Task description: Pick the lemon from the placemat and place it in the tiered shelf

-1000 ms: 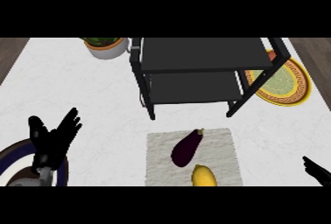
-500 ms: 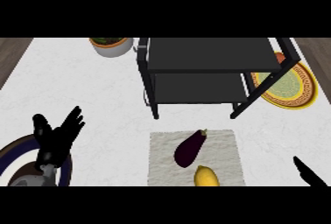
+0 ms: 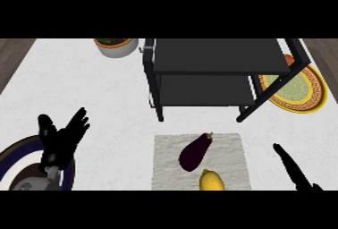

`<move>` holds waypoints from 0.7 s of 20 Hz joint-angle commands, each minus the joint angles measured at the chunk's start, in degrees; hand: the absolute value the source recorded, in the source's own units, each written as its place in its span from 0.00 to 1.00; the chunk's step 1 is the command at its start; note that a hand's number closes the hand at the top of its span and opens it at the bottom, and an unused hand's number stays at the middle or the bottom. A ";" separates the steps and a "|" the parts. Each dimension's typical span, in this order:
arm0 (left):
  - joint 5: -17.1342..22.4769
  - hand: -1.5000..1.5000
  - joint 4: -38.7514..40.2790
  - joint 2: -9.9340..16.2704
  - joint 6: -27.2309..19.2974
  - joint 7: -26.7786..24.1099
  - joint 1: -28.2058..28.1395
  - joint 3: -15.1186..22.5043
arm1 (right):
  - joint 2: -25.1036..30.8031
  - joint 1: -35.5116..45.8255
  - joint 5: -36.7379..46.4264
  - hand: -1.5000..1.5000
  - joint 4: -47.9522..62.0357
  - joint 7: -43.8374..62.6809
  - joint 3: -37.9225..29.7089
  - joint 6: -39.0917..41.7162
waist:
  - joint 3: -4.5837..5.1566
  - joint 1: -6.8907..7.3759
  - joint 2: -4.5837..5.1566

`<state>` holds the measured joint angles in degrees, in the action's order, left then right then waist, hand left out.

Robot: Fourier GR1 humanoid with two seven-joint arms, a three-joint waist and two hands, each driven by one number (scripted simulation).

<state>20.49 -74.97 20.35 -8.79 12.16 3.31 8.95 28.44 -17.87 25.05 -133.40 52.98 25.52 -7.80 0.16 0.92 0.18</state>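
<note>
The lemon (image 3: 210, 180) is yellow and oval, lying on its side at the near edge of the placemat (image 3: 232, 152), just beside the lower end of a dark purple eggplant (image 3: 195, 152). The placemat is a pale, textured rectangle flat on the counter, in front of the shelf (image 3: 218, 58). The shelf is a black frame with 2 dark tiers, 1 above the other, standing upright; both tiers are bare.

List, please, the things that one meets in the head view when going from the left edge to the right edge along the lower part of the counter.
Dark blue-rimmed plate → left hand → eggplant → lemon → right hand. The eggplant and the lemon both lie on the placemat.
</note>
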 commanded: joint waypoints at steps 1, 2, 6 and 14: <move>-0.81 0.50 -1.22 -0.66 -0.95 1.78 0.65 -0.03 | -5.37 6.43 10.78 0.00 4.28 9.83 10.03 1.63 | -0.07 -0.24 -0.15; -1.15 0.50 -2.65 -0.50 -1.75 2.14 -0.25 0.04 | -6.56 10.39 11.15 0.00 4.25 15.12 9.87 4.05 | -0.05 0.22 -0.13; -1.26 0.50 -2.37 -1.29 -0.38 0.68 -1.74 -0.66 | -10.39 13.66 13.97 0.00 6.72 18.58 12.99 8.92 | -0.10 -0.39 -0.20; -0.39 0.50 -0.50 0.21 3.24 1.75 -0.02 -3.63 | -16.22 10.27 23.43 0.00 15.00 17.40 15.67 6.87 | -0.13 -1.00 -0.22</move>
<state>19.47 -76.04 20.02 -7.30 13.25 2.32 6.72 15.15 -7.89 43.98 -120.83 63.37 39.15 -1.85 0.05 0.16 -0.02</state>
